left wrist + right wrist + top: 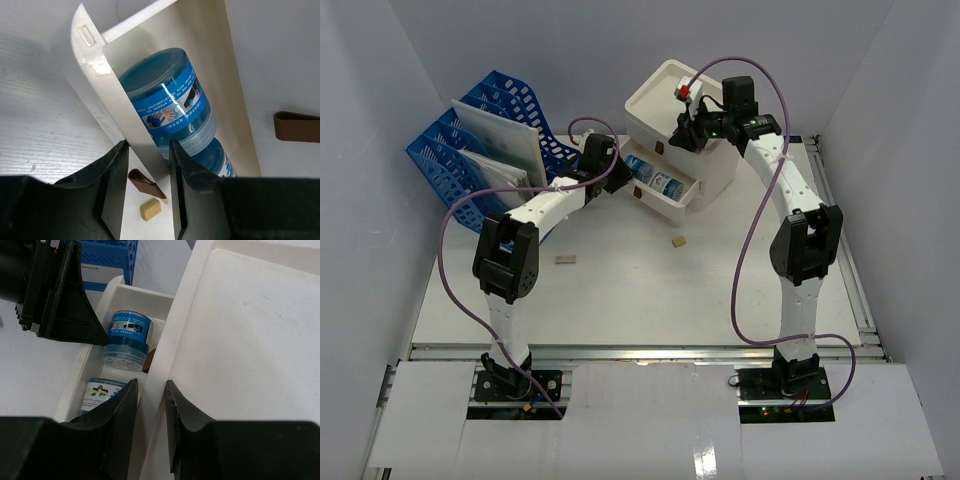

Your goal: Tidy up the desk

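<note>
On the white desk (pixel 620 290) a white two-drawer box (pixel 660 100) stands at the back. Its lowest drawer (pixel 672 203) is pulled out and holds blue-lidded containers (pixel 165 100) (pixel 127 337). My left gripper (pixel 620 178) (pixel 148 144) straddles the drawer's front wall at its left end, one finger inside and one outside, shut on that wall. On top of the box, my right gripper (pixel 692 128) (pixel 151 382) is shut on the raised rim, with a finger on each side. A second labelled container (pixel 102 392) lies nearer in the drawer.
Blue file trays (pixel 450 160) holding white sheets (pixel 505 140) stand at the back left. A small tan block (pixel 678 240) (pixel 150 210) and a grey piece (pixel 565 259) lie loose on the desk. A brown handle is on the drawer front.
</note>
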